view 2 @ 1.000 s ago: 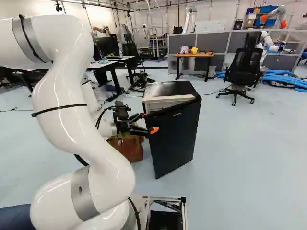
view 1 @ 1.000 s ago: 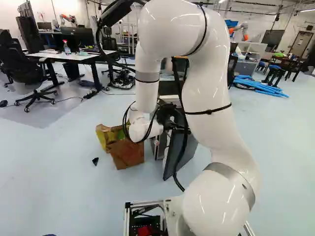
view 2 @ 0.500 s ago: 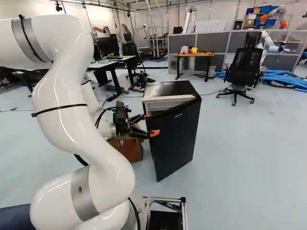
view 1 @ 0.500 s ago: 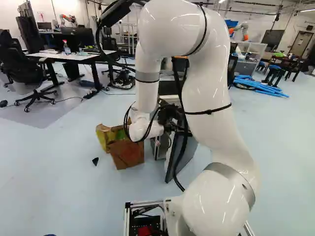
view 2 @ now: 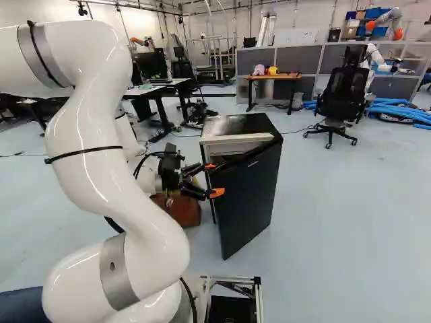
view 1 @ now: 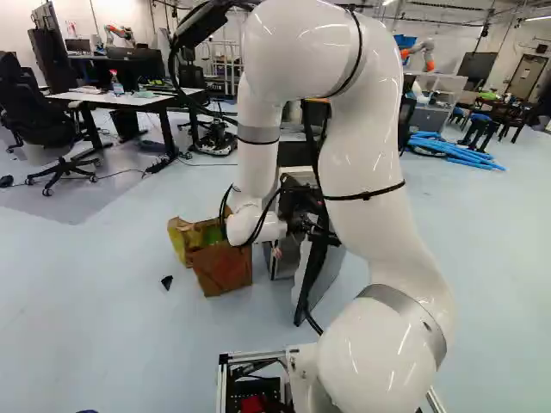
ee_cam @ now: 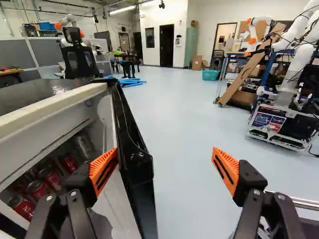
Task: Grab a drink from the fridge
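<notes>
Wrist view: red cans (ee_cam: 39,189), silvery can (ee_cam: 83,145) seen inside open black fridge (ee_cam: 30,93); gripper (view 2: 213,180) jaws spread wide at fridge door (ee_cam: 141,199).

In the left base view your arm (view 1: 374,163) hides much of the fridge (view 2: 246,195); in the wrist view your gripper (view 2: 213,180) covers part of its inside; the edge crops its top.

With twelve o'clock straight ahead of the base (view 2: 252,280), the cans (ee_cam: 51,177) lie inside the fridge (view 2: 236,124) on the floor (view 2: 337,229), with the bag (view 1: 222,271) at the fridge's nine o'clock, one desk (view 2: 176,82) at eleven, another desk (view 2: 289,77) at one, and the office chair (view 2: 342,97) between one and two.
</notes>
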`<state>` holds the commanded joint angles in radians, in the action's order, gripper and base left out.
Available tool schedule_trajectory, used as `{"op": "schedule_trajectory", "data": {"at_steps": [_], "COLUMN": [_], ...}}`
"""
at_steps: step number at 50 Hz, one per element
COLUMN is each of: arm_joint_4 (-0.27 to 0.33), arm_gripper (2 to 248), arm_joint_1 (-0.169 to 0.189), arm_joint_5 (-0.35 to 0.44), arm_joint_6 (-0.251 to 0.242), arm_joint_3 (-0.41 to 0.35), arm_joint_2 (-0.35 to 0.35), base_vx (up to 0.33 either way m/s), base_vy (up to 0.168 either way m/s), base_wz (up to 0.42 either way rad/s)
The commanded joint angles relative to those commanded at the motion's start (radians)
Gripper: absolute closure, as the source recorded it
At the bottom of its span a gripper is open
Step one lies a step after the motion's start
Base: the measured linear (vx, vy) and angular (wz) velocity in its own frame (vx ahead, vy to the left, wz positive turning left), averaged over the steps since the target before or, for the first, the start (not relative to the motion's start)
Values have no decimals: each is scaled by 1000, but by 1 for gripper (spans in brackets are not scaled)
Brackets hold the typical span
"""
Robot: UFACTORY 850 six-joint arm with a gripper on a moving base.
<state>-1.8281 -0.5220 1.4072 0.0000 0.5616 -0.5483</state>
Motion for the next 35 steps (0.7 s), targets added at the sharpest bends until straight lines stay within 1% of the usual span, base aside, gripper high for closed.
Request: {"op": "schedule_trajectory", "data": {"at_steps": [17,35], "arm_joint_4": [-73,-151], "arm_gripper": [3,3], "arm_joint_1": [15,48], "arm_joint_5": [0,0], "arm_joint_6": [0,0], "arm_joint_3": [5,17], "arm_joint_2": [-1,-3], "base_vx": [0,0], "base_vy": [0,0], "base_wz": [0,0]}}
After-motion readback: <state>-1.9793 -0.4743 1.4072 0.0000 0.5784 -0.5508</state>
